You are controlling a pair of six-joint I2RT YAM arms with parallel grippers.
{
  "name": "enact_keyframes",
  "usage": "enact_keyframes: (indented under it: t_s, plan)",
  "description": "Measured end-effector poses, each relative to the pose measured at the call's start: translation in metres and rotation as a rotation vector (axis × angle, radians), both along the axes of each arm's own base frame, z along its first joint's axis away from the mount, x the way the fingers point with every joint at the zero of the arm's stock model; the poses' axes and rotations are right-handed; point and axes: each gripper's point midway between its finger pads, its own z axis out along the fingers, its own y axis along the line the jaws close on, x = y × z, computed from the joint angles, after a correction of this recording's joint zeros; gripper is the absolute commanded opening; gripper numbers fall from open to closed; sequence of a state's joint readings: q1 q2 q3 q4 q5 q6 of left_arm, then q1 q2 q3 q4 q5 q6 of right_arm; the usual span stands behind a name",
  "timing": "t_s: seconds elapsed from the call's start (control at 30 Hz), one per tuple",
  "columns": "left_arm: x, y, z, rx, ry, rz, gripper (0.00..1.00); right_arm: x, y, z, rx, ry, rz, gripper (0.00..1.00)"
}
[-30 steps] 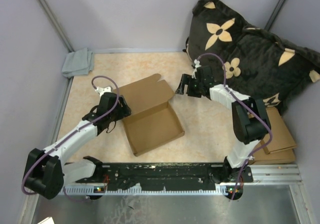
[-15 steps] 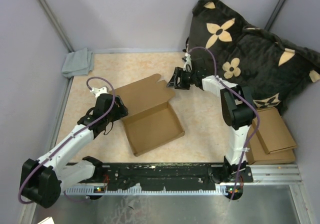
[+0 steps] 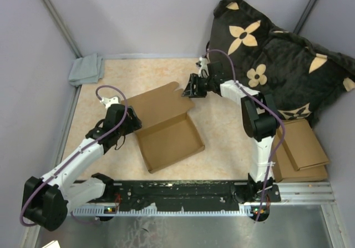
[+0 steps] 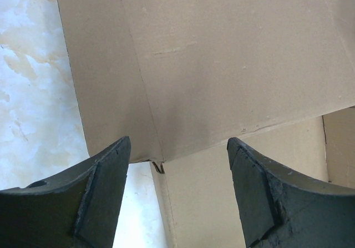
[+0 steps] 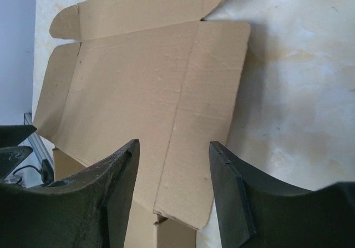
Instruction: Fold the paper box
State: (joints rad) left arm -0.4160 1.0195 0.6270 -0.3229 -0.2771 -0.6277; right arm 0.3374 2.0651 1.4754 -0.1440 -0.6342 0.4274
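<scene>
The paper box (image 3: 166, 128) is plain brown cardboard in the middle of the table, its tray part formed with raised walls and its lid panel (image 3: 158, 102) lying open toward the back. My left gripper (image 3: 133, 125) is open at the box's left corner, where lid meets tray (image 4: 158, 165). My right gripper (image 3: 187, 91) is open at the lid's far right corner, just above the lid's side flap (image 5: 205, 120). Neither holds anything.
A dark cushion with tan flowers (image 3: 277, 54) fills the back right. A pile of flat brown cardboard pieces (image 3: 302, 151) lies at the right edge. A grey cloth (image 3: 86, 69) lies in the back left corner. Grey walls enclose the table.
My right gripper has moved left and back, from beside the cushion to the lid's far right corner. My left gripper shifted slightly along the box's left edge. The box has not moved.
</scene>
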Motion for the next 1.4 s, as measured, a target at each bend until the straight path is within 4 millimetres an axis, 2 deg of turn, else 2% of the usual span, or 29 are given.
enact_keyframes:
  t_s: [0.13, 0.23, 0.43, 0.57, 0.67, 0.9, 0.97, 1.0, 1.07, 1.13, 1.3, 1.4]
  plan:
    - [0.000, 0.000, 0.000, 0.000, -0.001, 0.002, 0.77, -0.003, 0.010, 0.000, -0.038, -0.011, 0.028, 0.55]
    - [0.000, 0.001, 0.001, 0.000, -0.005, 0.005, 0.77, -0.001, 0.011, -0.005, -0.089, -0.019, 0.003, 0.58]
    - [-0.002, 0.004, 0.005, 0.003, -0.015, 0.012, 0.77, 0.011, -0.012, -0.022, -0.226, -0.024, -0.121, 0.59]
    - [-0.002, 0.006, 0.006, 0.008, -0.016, 0.018, 0.77, 0.014, -0.018, -0.026, -0.255, -0.012, -0.142, 0.58]
    - [-0.002, 0.006, 0.005, 0.009, -0.015, 0.019, 0.77, 0.014, -0.012, -0.025, -0.223, -0.010, -0.113, 0.56]
    - [-0.002, 0.007, 0.006, 0.011, -0.019, 0.023, 0.77, -0.001, 0.010, -0.029, -0.107, 0.039, 0.004, 0.49]
    - [-0.002, 0.007, 0.008, 0.010, -0.025, 0.025, 0.77, -0.002, 0.014, -0.025, -0.083, 0.034, 0.022, 0.42]
    - [-0.002, 0.008, 0.008, 0.010, -0.027, 0.026, 0.77, -0.001, 0.015, -0.022, -0.072, 0.024, 0.028, 0.35]
    - [-0.002, 0.008, 0.010, 0.010, -0.031, 0.028, 0.77, 0.000, 0.017, -0.021, -0.060, 0.015, 0.036, 0.15]
    - [-0.002, 0.009, 0.010, 0.011, -0.032, 0.029, 0.77, 0.000, 0.018, -0.020, -0.056, 0.008, 0.039, 0.00]
    - [-0.002, 0.010, 0.007, 0.024, -0.027, 0.026, 0.79, -0.002, 0.013, -0.016, -0.069, -0.001, 0.017, 0.00]
    - [0.000, 0.012, -0.001, 0.051, 0.004, 0.023, 0.79, -0.008, 0.000, -0.012, -0.118, -0.024, -0.021, 0.00]
